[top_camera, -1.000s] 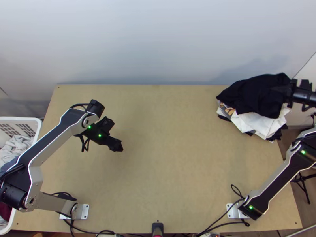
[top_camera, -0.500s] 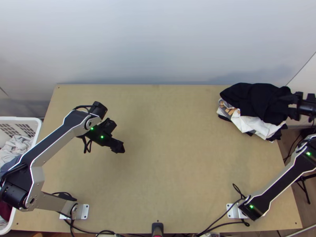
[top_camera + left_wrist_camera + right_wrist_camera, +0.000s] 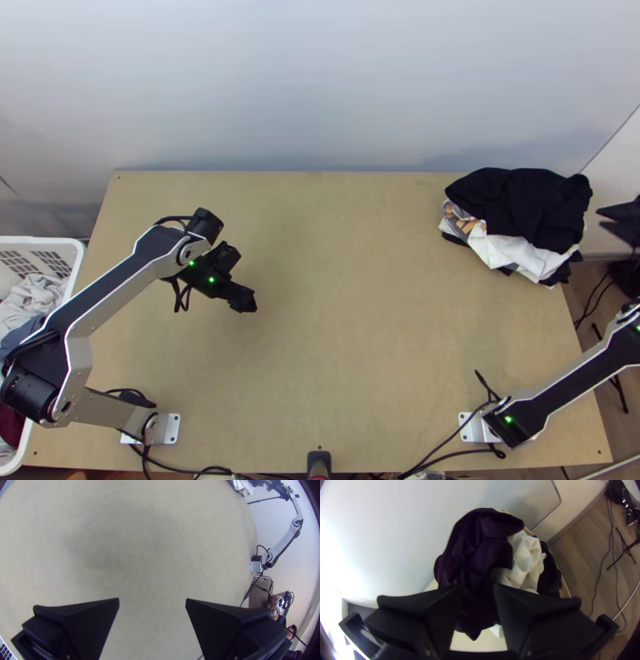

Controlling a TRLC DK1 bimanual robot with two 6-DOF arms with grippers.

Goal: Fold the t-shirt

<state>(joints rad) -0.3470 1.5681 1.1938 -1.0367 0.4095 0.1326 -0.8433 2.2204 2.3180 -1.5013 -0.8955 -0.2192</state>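
Observation:
A black cloth (image 3: pixel 520 204) lies bunched on top of a clothes pile at the table's back right corner, its outer end at the table's edge. Just right of it, past that edge, is my right gripper (image 3: pixel 602 218), open and apart from the cloth. The right wrist view has the dark cloth (image 3: pixel 480 556) beyond and between the parted fingers of my right gripper (image 3: pixel 478 589). My left gripper (image 3: pixel 253 306) hangs over the left part of the table; in its wrist view the left gripper (image 3: pixel 152 600) stands wide open above bare wood.
White cloth (image 3: pixel 516 253) and a patterned piece (image 3: pixel 464 224) lie under the black cloth. A white basket (image 3: pixel 78 254) with clothes stands at the table's left side. The wooden table (image 3: pixel 360 320) stretches between the arms. Cables (image 3: pixel 440 458) run along its near edge.
My right gripper has let go of the black cloth and drawn off to the right; the cloth has settled lower on the pile. My left gripper has shifted slightly right and nearer.

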